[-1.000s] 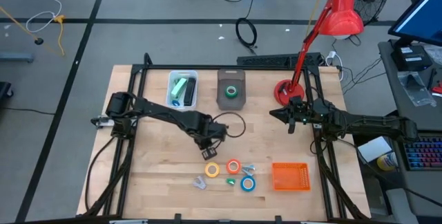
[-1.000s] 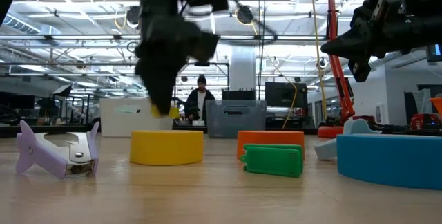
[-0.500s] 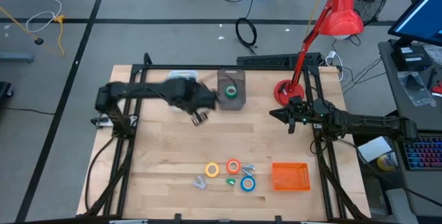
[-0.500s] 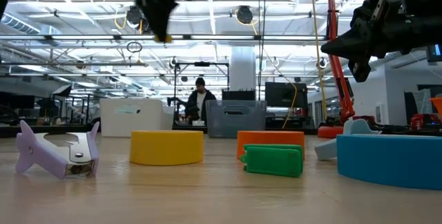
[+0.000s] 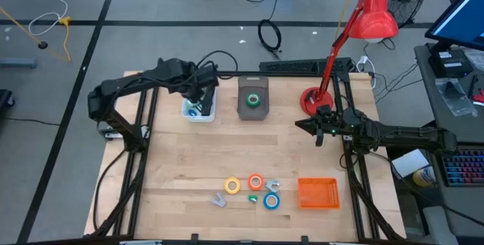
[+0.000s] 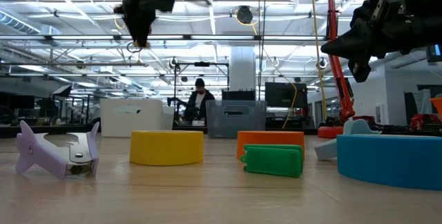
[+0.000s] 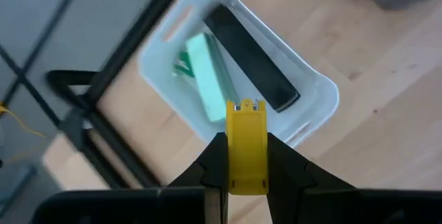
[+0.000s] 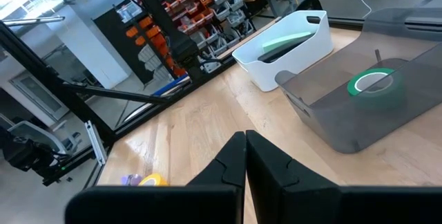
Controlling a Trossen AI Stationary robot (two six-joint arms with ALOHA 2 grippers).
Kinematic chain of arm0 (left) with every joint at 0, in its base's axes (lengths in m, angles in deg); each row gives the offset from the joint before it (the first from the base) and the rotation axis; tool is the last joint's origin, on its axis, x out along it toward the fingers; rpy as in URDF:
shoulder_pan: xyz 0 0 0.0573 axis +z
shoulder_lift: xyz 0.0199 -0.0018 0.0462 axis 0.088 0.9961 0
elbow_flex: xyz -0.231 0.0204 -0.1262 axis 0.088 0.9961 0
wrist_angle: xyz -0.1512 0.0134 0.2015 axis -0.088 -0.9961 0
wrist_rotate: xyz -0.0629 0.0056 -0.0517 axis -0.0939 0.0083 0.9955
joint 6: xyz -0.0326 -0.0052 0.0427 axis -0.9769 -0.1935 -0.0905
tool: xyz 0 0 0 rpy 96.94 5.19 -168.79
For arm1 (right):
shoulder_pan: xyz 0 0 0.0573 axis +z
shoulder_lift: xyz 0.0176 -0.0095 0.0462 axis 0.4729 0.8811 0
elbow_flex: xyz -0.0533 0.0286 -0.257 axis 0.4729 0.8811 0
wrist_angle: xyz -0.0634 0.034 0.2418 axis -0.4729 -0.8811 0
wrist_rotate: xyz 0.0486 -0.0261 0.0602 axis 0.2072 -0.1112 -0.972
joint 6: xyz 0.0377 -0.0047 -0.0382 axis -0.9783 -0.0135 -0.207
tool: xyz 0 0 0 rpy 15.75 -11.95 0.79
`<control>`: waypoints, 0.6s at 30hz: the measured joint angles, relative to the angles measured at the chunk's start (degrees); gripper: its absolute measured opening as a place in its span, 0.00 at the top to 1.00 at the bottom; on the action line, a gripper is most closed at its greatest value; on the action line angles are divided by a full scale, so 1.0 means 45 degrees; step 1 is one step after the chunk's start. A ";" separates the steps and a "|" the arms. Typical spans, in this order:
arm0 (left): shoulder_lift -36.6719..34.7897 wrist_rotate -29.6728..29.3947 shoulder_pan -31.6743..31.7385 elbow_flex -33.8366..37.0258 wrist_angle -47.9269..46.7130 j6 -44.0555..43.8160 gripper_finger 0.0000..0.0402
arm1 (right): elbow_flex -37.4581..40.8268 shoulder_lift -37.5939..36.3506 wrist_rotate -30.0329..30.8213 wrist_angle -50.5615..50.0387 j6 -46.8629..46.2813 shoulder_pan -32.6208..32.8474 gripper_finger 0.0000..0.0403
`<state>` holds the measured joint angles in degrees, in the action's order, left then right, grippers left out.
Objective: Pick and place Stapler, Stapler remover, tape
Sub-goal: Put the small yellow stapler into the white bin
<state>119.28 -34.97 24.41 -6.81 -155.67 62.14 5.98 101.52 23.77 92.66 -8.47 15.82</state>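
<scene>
I held the left hand (image 7: 246, 156) above the white bin (image 5: 200, 111), pinching a yellow stapler (image 7: 246, 144) clear of its rim for release. The right hand (image 8: 245, 156), pressed together, waited right of that bin. Tape rolls (image 5: 252, 187) lay well nearer me.

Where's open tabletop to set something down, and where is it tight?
Free: bare wood between the white bin, grey bin and the tape rolls; also left of the rolls. Crowded: the near strip around the rolls, up to the orange basket.
</scene>
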 joint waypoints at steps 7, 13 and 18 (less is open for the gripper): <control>0.0005 0.1773 0.1251 0.3004 0.2908 0.1140 0.86 | 0.0000 0.0000 0.0000 -0.0005 0.0029 0.0000 0.99; 0.0005 0.2282 0.1835 0.4559 0.3719 0.1283 0.86 | 0.0000 0.0005 0.0000 -0.0005 0.0126 0.0000 0.99; 0.0000 0.2416 0.2143 0.5243 0.4960 0.1706 0.86 | 0.0000 0.0005 0.0019 -0.0005 0.0126 0.0000 0.99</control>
<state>119.28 -24.09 34.05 16.79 -133.35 69.82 5.98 101.54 23.85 92.63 -7.90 15.82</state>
